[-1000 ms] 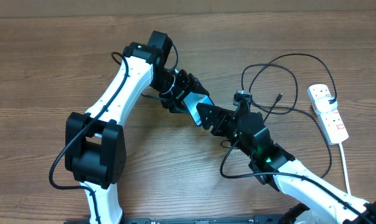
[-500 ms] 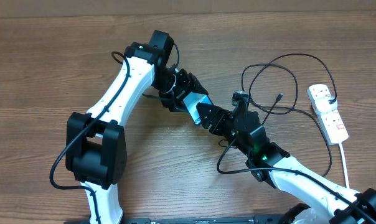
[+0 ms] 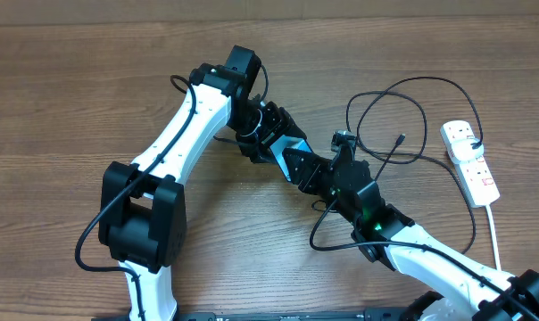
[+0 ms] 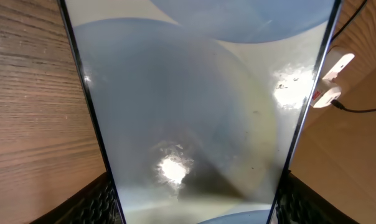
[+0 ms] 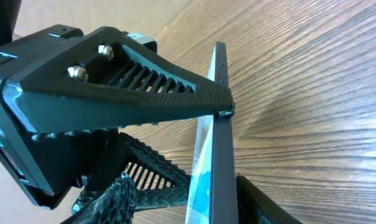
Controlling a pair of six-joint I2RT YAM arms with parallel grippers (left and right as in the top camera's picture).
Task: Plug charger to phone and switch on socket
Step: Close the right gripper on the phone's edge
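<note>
Sitting between the two grippers near the table's middle, the phone (image 3: 287, 147) shows only a small strip of its light blue screen from overhead; black gripper parts hide the rest. The left gripper (image 3: 274, 140) has hold of it. In the left wrist view the screen fills about half the pic, w/ the ribbed black fingers (image 4: 101, 202) one at each long side, against the dark frame. Its jaws stand approx. as wide as the phone. In the right wrist view the phone is seen edge-on, and one left finger touches its upper edge.

The right gripper (image 3: 307, 168) meets the phone from the opposite end. Its two jaws stand one at the screen side and one at the back side, only the back one very close to the phone. Whether that one presses on it, I cannot tell.

Right of the phone, the charger (image 3: 403, 98) lies in loose loops of thin black cable on the wood table (image 3: 73, 107). Its small connector tip (image 3: 402, 139) is apart from the phone, not plugged in. Further right of the phone, past the loops, lies the socket (image 3: 470, 160), a white power strip w/ red marks. The outer loop runs up to it. The white cord (image 3: 495, 232) leaves the socket's near end toward the table's front edge.
</note>
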